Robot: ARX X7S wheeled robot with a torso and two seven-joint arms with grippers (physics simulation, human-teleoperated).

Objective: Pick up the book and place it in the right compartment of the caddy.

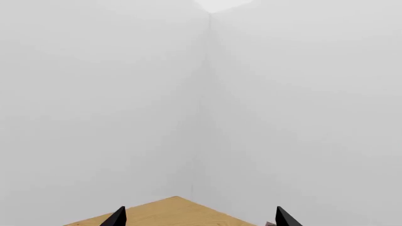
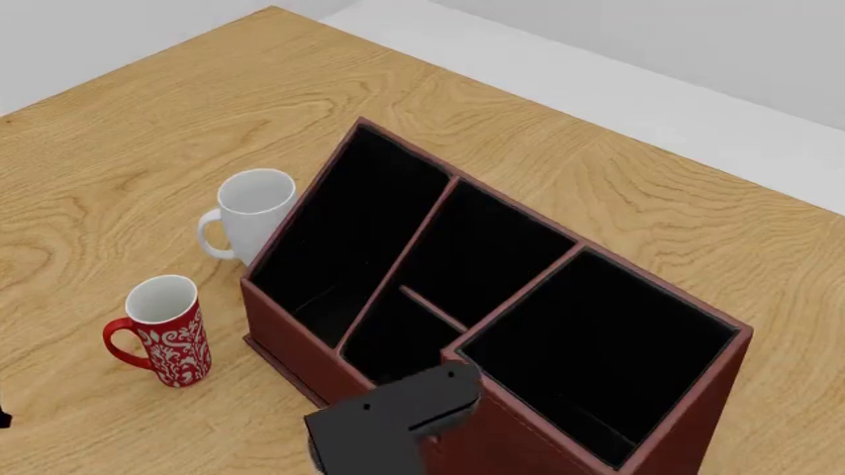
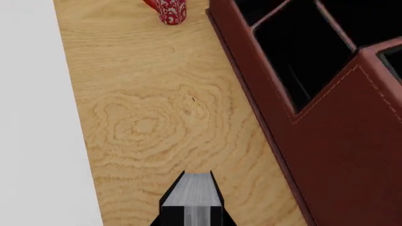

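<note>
Book [image 3: 193, 197], page edges showing, sits clamped between the right gripper [image 3: 191, 214] fingers, long axis running out along them, over bare table [image 3: 144, 122] just beside the caddy [image 3: 339, 141] front wall. Right compartment [image 2: 601, 351] lies beyond that wall. Left gripper [image 1: 199, 217]: fingers spread, nothing held, facing white walls.

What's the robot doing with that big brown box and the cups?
The robot's right gripper is holding a black book by its page edge, just above the wooden table in front of the reddish-brown caddy. The book is not in the caddy yet; its big right compartment is empty. A white mug and a red patterned mug stand beside the caddy. The left gripper is open, holding nothing.
</note>
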